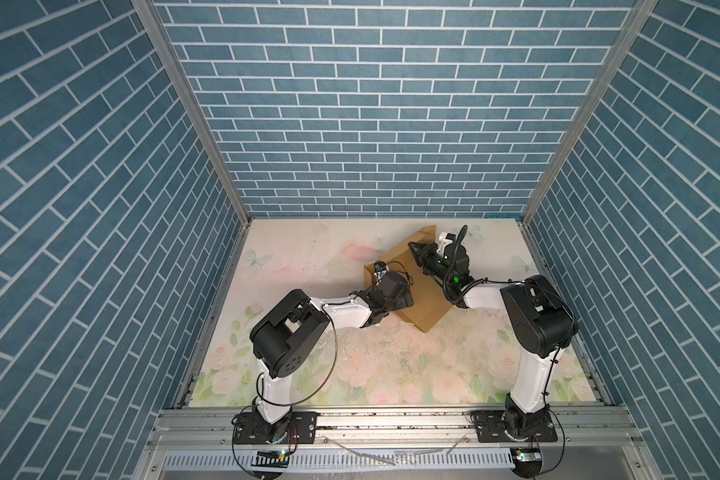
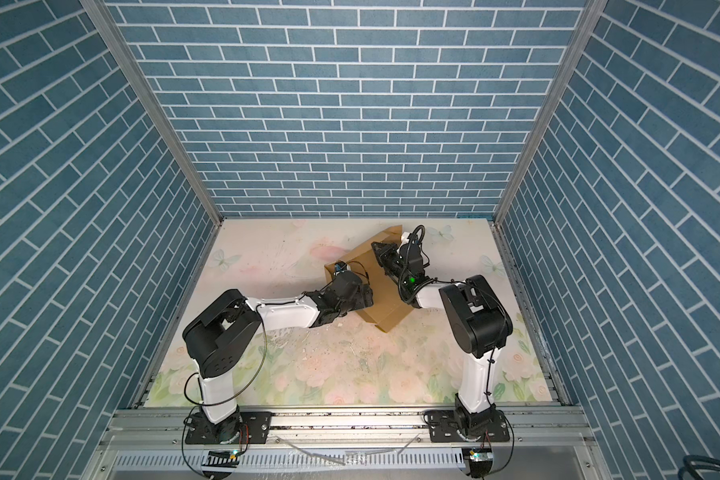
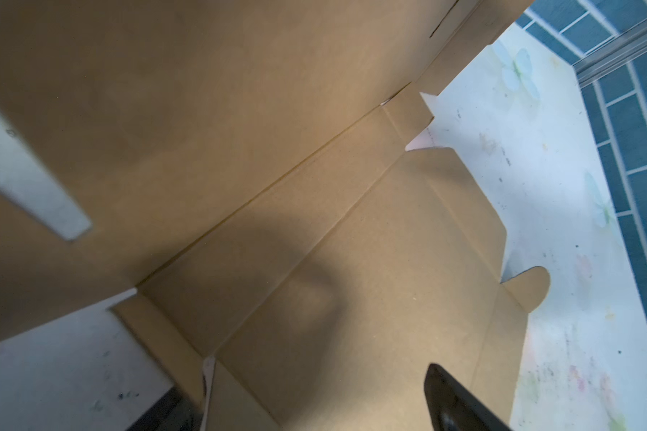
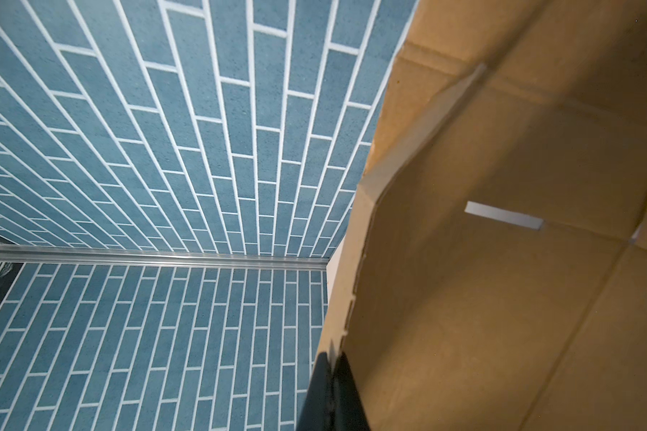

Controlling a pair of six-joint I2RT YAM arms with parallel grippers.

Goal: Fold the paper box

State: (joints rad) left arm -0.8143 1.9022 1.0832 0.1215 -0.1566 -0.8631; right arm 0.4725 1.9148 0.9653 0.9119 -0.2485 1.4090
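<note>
The paper box (image 1: 400, 259) lies on the far half of the table (image 1: 350, 374), a little right of the middle. It is partly folded: one big panel stands tilted up and another lies flat. The left gripper (image 1: 408, 300) is over the near-left part of the box, with its jaws spread wide. In the left wrist view one of its dark fingers (image 3: 452, 403) is over the flat panel; it holds nothing. The right gripper (image 1: 414, 246) is at the far side of the box, pressed together, pinching the edge of a raised flap (image 4: 408, 317).
</note>
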